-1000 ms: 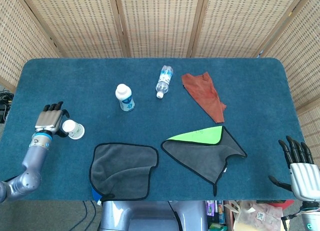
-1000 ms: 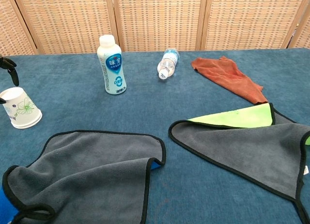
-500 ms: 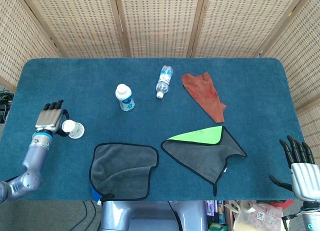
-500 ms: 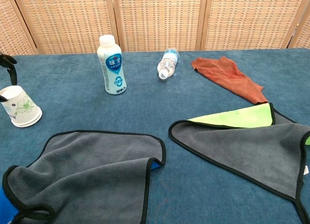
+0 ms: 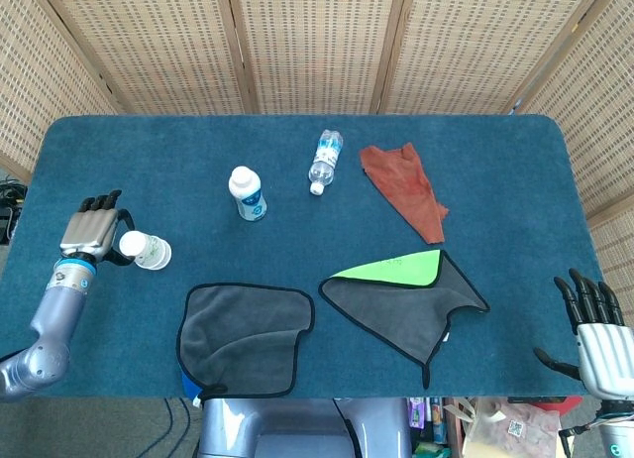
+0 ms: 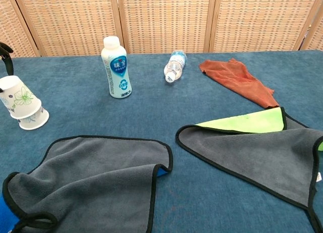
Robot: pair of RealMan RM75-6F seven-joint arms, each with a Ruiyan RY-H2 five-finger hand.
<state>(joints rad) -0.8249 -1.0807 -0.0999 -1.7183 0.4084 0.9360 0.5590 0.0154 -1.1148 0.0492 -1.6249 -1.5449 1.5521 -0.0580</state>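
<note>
Left hand [image 5: 89,230]: fingers apparently grasping the top paper cup [image 6: 16,96], tilted off the lower cup [image 6: 33,118].
Right hand [image 5: 599,329]: fingers spread, holding nothing.

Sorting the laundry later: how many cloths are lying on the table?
3: a rust-red cloth at the back right, a grey-and-green cloth front centre-right, and a grey cloth front left, blue showing beneath it.

The white bottle [image 6: 117,66] toward the table's far edge carries a blue label reading "味全"; I can read nothing else.
</note>
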